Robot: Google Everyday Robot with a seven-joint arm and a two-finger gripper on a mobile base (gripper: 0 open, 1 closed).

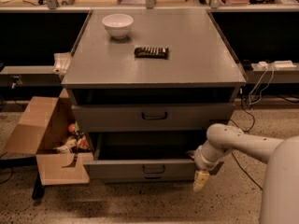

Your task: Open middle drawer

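The grey cabinet (pixel 154 55) has stacked drawers. The middle drawer (pixel 117 170), a grey front with a small dark loop handle (pixel 153 169), stands pulled out toward me, and its dark inside shows above the front. The top drawer front (pixel 112 118) sits further back. Only a thin strip of the bottom drawer (pixel 152 178) shows below. My gripper (pixel 201 180) points down at the right end of the middle drawer front, close to its corner, away from the handle. My white arm (pixel 243 146) comes in from the right.
A white bowl (pixel 117 24) and a dark flat bar (pixel 151 52) lie on the cabinet top. An open cardboard box (pixel 46 143) with small items stands on the floor against the cabinet's left side. Cables and a power strip (pixel 273 65) are at the right.
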